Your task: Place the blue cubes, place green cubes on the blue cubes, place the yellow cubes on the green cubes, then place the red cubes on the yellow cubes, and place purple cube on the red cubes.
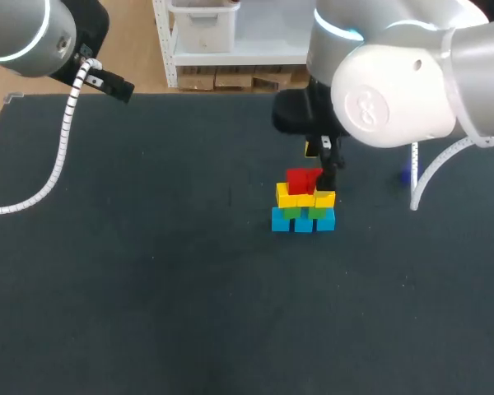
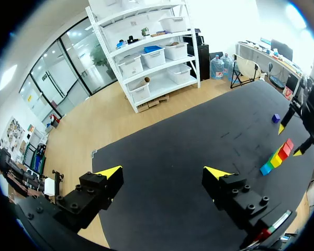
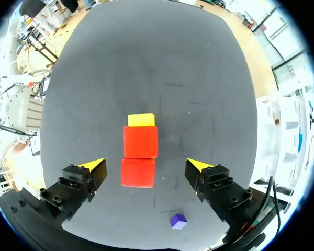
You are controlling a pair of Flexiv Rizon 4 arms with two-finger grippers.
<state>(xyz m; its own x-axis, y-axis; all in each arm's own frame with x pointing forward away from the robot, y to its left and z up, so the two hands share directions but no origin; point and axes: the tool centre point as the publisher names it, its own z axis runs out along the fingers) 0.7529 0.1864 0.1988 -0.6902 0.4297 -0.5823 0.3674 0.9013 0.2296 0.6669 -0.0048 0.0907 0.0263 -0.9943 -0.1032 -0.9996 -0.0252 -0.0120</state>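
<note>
Right pincer [image 3: 145, 163] wide above red cubes [image 3: 140, 142], purple cube [image 3: 178, 221] well apart

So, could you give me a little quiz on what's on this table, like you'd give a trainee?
1. True or false: the purple cube already sits on top of the red cubes.
2. Which colour forms the bottom layer of the stack? A) yellow B) blue C) green
3. Fill in the gap: the right gripper hovers above the stack with its fingers ____.

Key
1. False: it lies on the table, apart from the stack.
2. B
3. open
</note>
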